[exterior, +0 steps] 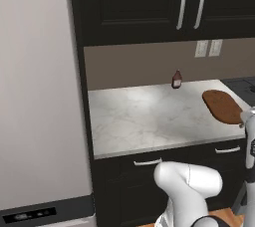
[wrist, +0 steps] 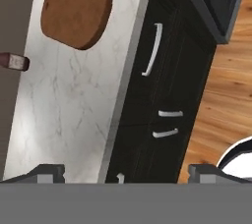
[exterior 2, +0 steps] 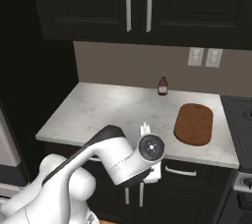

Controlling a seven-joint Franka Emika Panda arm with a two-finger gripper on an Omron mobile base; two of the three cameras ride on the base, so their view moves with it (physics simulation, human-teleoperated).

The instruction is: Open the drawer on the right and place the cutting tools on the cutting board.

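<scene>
Marble counter (exterior: 149, 116) spans the middle of the left base view, under black upper cabinets (exterior: 164, 2) with long silver handles. On its right end lies the cutting board (exterior: 222, 106), flat and bare; in the right base view it sits at centre right (exterior 2: 194, 124), and at the upper left of the hand view (wrist: 76, 11). Below the counter edge, the drawer (exterior 2: 184, 171) is closed, its short silver handle (wrist: 153, 50) just right of centre in the hand view. A small dark red bottle (exterior 2: 162, 85) stands near the back wall. The gripper (wrist: 126, 173) hovers with fingers spread wide, holding nothing. No cutting tools can be made out.
</scene>
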